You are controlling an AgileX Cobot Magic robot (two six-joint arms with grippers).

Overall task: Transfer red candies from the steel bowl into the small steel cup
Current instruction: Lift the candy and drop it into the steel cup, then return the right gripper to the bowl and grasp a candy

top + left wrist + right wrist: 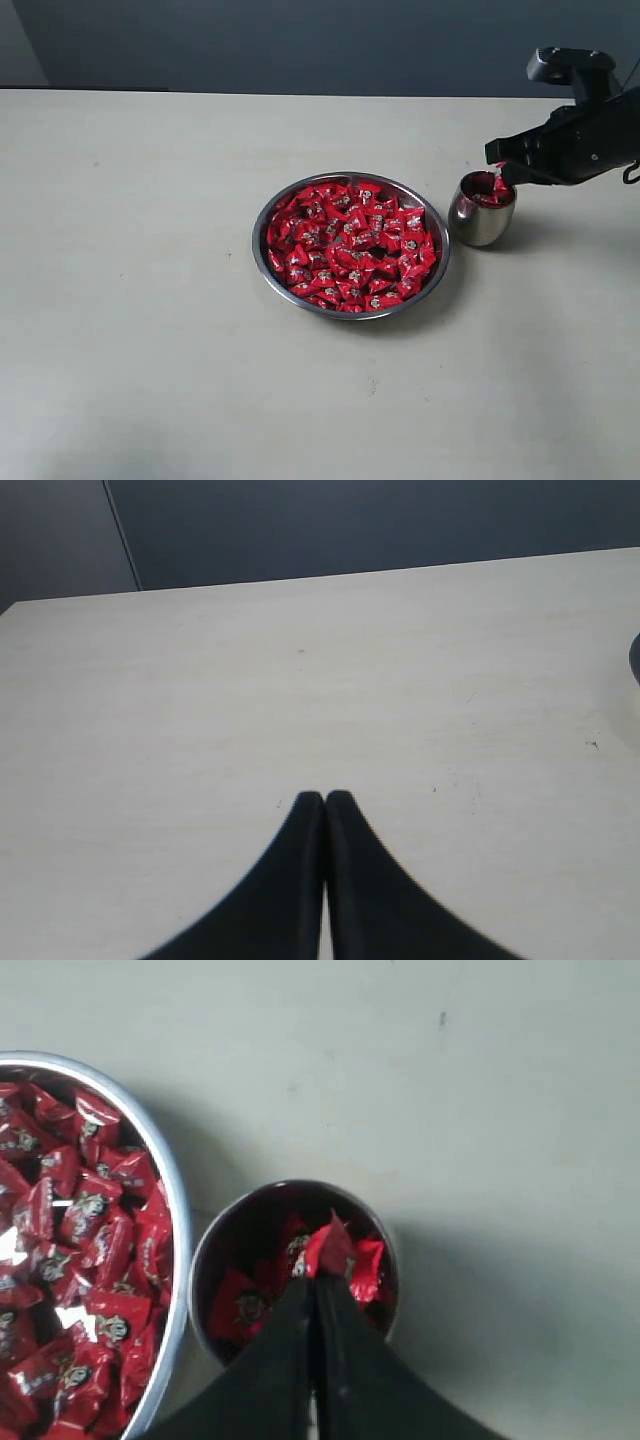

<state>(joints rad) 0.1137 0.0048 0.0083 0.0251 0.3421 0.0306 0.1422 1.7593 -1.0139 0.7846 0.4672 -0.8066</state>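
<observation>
The steel bowl [352, 305] sits mid-table, filled with many red candies [350, 245]; its rim [172, 1190] and candies [80, 1250] also show in the right wrist view. Just right of it stands the small steel cup [480, 222], with a few red candies [245, 1305] inside. My right gripper [506, 168] hovers directly over the cup's mouth [210, 1230], shut on one red candy [328, 1245] that sticks out past its tips [318, 1282]. My left gripper [324, 798] is shut and empty over bare table; it does not show in the exterior view.
The pale tabletop [150, 300] stretches wide around the bowl and cup. A dark wall [300, 40] runs behind the far table edge. A dark curved object [634, 660] peeks in at the edge of the left wrist view.
</observation>
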